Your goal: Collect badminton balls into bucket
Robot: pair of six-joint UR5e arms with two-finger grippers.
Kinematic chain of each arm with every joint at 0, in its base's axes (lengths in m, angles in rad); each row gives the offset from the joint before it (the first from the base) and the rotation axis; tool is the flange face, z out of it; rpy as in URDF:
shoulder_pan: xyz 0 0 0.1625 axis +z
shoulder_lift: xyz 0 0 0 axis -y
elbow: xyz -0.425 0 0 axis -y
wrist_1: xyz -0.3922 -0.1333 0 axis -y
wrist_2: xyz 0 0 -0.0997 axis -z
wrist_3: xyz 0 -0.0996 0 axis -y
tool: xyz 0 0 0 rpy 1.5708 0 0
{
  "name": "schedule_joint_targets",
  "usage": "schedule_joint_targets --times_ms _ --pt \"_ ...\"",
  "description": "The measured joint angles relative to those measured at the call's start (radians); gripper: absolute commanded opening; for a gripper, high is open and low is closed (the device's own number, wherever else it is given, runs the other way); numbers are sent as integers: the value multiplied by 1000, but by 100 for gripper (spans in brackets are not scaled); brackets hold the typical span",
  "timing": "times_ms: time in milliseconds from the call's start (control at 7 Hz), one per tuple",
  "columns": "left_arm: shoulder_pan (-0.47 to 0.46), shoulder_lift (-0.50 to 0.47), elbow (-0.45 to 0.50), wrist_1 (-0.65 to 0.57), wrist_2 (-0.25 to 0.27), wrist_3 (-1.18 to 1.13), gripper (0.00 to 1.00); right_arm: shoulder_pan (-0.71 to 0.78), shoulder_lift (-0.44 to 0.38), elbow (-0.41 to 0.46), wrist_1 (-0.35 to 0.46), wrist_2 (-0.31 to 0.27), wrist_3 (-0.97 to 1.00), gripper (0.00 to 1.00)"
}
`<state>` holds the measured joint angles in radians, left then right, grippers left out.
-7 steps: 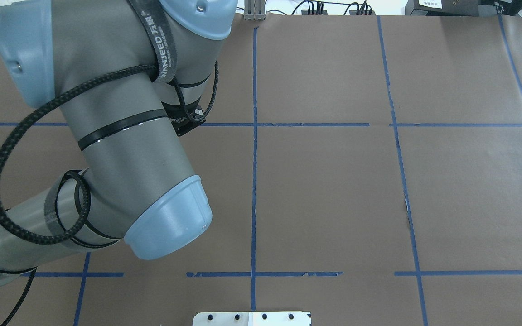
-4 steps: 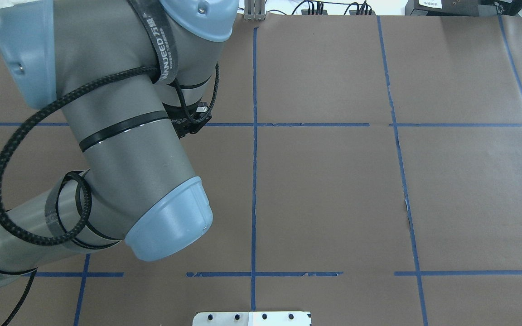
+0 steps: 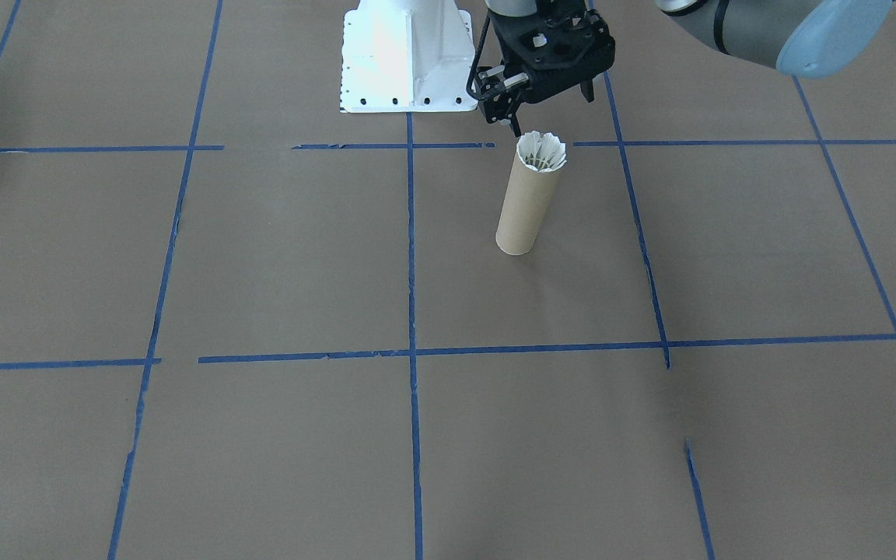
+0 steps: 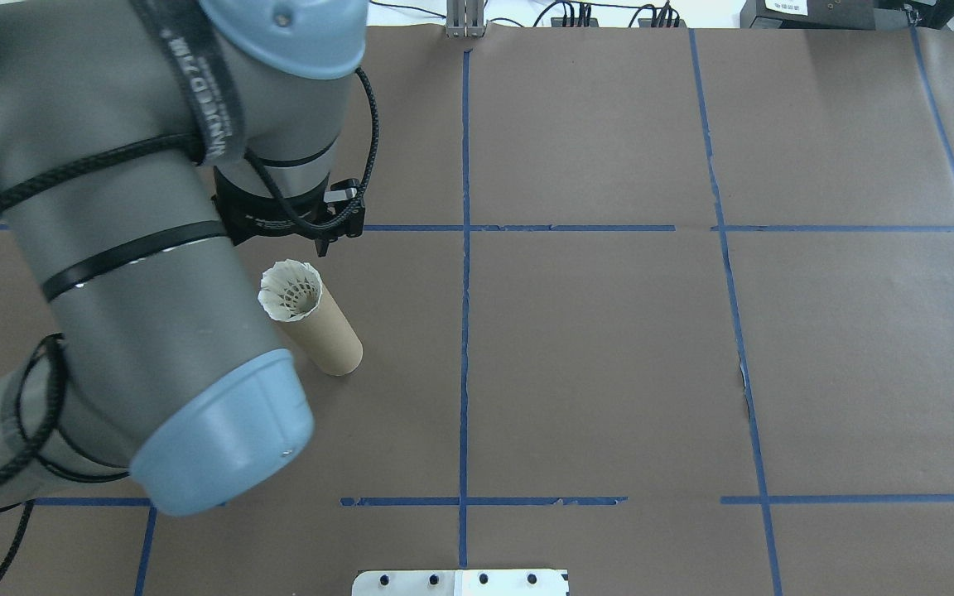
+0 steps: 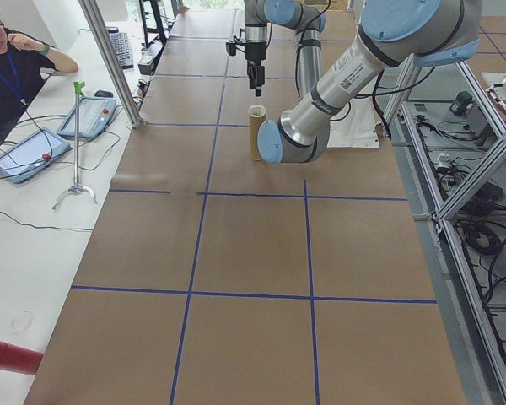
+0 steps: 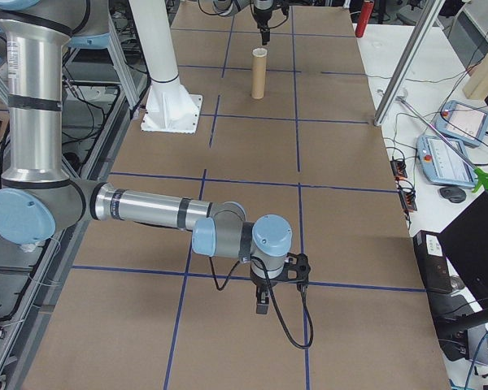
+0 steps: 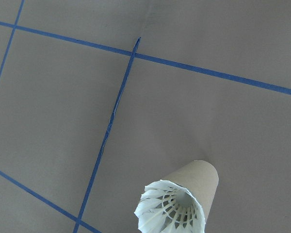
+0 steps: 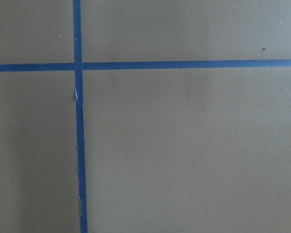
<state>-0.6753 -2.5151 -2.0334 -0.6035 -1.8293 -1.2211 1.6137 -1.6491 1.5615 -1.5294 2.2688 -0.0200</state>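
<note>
Since 1 second ago, the left arm has been shifted left in the overhead view, uncovering the bucket (image 4: 315, 327). It is stood upright on the desk (image 4: 609, 348), with a badminton ball (image 4: 290, 290) seated in its mouth. The left gripper (image 3: 545, 97) is held just above; its jaws appear spread and empty. Whether the right gripper (image 6: 263, 305) jaws are spread cannot be told.

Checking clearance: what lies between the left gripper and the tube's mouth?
Nothing: in the front-facing view, only bare gap separates the left gripper from the shuttlecock skirt in the tube.
</note>
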Motion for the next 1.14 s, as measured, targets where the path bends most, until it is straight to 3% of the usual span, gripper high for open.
schedule_joint_targets --times_ms 429,857,1143 --pt "-161 174 -98 -261 -29 208 100 0 -1 0 0 0 0 100" --pt "-400 386 -104 -456 -186 569 100 0 -1 0 0 0 0 100" --pt "-569 530 -57 -533 -260 862 100 0 0 0 0 0 0 100"
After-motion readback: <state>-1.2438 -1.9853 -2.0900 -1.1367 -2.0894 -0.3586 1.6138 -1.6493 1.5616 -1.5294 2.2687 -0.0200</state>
